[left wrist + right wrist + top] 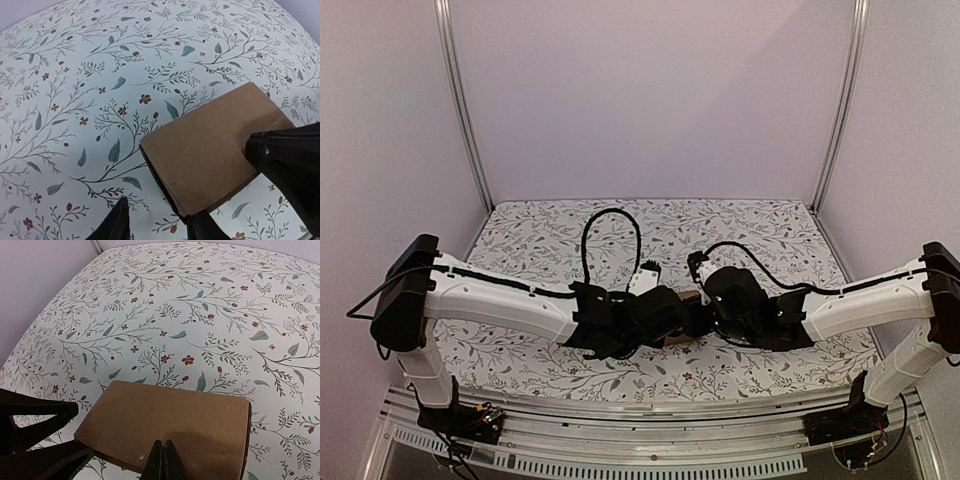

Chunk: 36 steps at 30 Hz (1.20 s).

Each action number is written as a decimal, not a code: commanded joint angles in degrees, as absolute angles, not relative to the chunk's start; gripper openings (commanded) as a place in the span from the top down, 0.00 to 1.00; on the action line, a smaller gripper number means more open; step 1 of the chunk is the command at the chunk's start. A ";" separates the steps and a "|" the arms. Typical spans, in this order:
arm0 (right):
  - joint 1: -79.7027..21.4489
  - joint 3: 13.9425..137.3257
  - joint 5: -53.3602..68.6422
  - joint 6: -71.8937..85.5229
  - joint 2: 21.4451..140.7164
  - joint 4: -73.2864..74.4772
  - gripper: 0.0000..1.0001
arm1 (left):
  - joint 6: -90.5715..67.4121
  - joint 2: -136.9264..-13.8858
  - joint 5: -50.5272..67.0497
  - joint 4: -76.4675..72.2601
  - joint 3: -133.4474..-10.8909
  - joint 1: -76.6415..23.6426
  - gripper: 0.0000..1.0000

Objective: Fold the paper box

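The paper box (210,145) is a box-shaped brown cardboard carton standing on the floral table near the middle. In the top view only a sliver of the box (689,296) shows between the two wrists. My left gripper (157,227) is open at the box's near corner; one fingertip (202,227) sits at that corner and the other (114,224) stands over bare cloth. My right gripper (163,460) is shut, its tips resting on the top panel of the box (170,420) with nothing between them. It shows as a black mass (290,165) in the left wrist view.
The floral tablecloth (550,240) covers the table. Pale walls with metal posts (465,110) close in the back and sides. Cables (610,235) loop above both wrists. The left gripper's fingers (35,440) show at the lower left of the right wrist view.
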<state>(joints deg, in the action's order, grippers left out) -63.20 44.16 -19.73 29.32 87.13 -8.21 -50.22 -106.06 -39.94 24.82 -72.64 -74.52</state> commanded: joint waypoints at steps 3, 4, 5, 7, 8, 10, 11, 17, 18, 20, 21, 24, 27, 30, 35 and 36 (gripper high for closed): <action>-63.21 43.52 -19.28 30.17 88.78 -3.82 1.00 | -49.04 -104.82 -32.79 29.06 -70.47 -75.91 0.48; -63.14 44.04 -19.66 30.08 88.82 -3.26 1.00 | -48.77 -103.71 -32.22 28.99 -69.82 -75.93 0.46; -63.11 44.44 -19.97 29.93 88.92 -2.67 1.00 | -47.90 -102.69 -31.24 28.56 -69.06 -75.96 0.44; -63.09 45.30 -20.19 29.72 89.28 -1.86 1.00 | -45.71 -100.54 -28.70 28.25 -68.29 -75.96 0.43; -62.99 45.61 -20.23 29.71 89.45 -1.65 1.00 | -44.31 -99.53 -27.25 27.70 -67.88 -76.02 0.42; -62.70 46.14 -20.19 29.84 89.92 -1.38 1.00 | -41.94 -97.71 -23.93 26.89 -67.22 -75.86 0.40; -62.45 46.41 -19.84 29.88 90.31 -1.25 1.00 | -40.75 -96.90 -22.02 26.39 -66.84 -75.77 0.40; -62.28 47.58 -18.36 29.51 91.39 -1.14 1.00 | -37.11 -93.12 -15.98 23.42 -63.63 -74.84 0.38; -62.23 47.67 -18.17 29.45 91.40 -1.10 1.00 | -36.38 -92.69 -15.32 22.93 -63.44 -74.68 0.39; -62.25 47.80 -17.88 29.19 91.34 -0.98 1.00 | -35.14 -91.43 -14.27 21.51 -63.00 -74.20 0.39; -62.24 47.81 -17.66 28.97 91.28 -0.89 1.00 | -34.60 -90.84 -13.81 20.66 -62.86 -73.80 0.42; -62.16 47.79 -17.34 28.61 90.93 -0.63 1.00 | -32.68 -89.45 -10.45 17.64 -62.75 -71.55 0.79; -62.23 47.73 -17.14 28.44 90.41 -0.45 1.00 | -31.11 -88.68 -7.40 14.81 -63.22 -69.14 1.00; -62.23 47.77 -17.12 28.01 89.96 -0.35 1.00 | -29.42 -87.75 -5.28 9.44 -62.26 -67.37 1.00; -62.30 47.90 -16.64 28.10 89.96 -0.26 1.00 | -29.22 -88.52 -1.87 1.97 -61.30 -63.89 1.00; -62.24 47.85 -16.55 28.12 89.92 -0.26 1.00 | -29.15 -88.96 -1.28 1.11 -61.12 -63.40 1.00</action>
<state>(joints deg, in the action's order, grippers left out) -62.28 48.05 -18.72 28.47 89.43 -5.56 -30.74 -88.51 -5.89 8.54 -62.59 -66.04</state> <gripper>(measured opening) 0.003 0.004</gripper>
